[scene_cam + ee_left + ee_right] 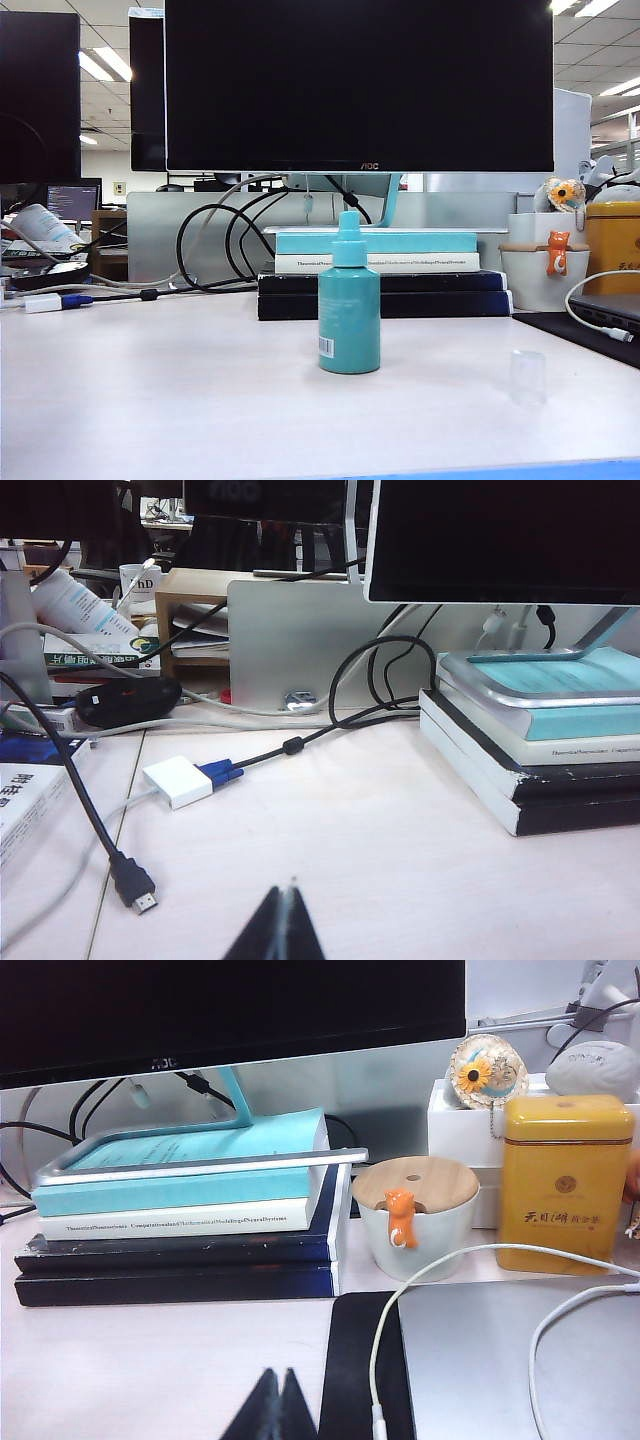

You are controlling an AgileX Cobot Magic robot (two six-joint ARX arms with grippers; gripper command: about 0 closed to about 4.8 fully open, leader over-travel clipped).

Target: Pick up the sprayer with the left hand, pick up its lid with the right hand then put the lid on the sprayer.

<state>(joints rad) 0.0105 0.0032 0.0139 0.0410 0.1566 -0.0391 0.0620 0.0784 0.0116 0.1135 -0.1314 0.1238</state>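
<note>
Two task items wait untouched: sprayer (349,305) upright mid-table (150,400), clear lid (527,376) near its right. Left end effector (280,925) and right end effector (281,1405), both pressed together, hover away. Next: left must spread and reach the sprayer.

Teal sprayer (349,308), same-colour nozzle, white barcode label low on its side. Lid (528,376) right of the sprayer, clear and colourless. Table (180,390) pale off-white. Behind the sprayer, book stack (385,272): light blue on top, white, then two black. Black monitor (358,85) above the sprayer. White cup (415,1223) with tan lid, orange cat figure. Yellow tin (564,1182). Left gripper (283,922) and right gripper (279,1401) black, closed to a point.
</note>
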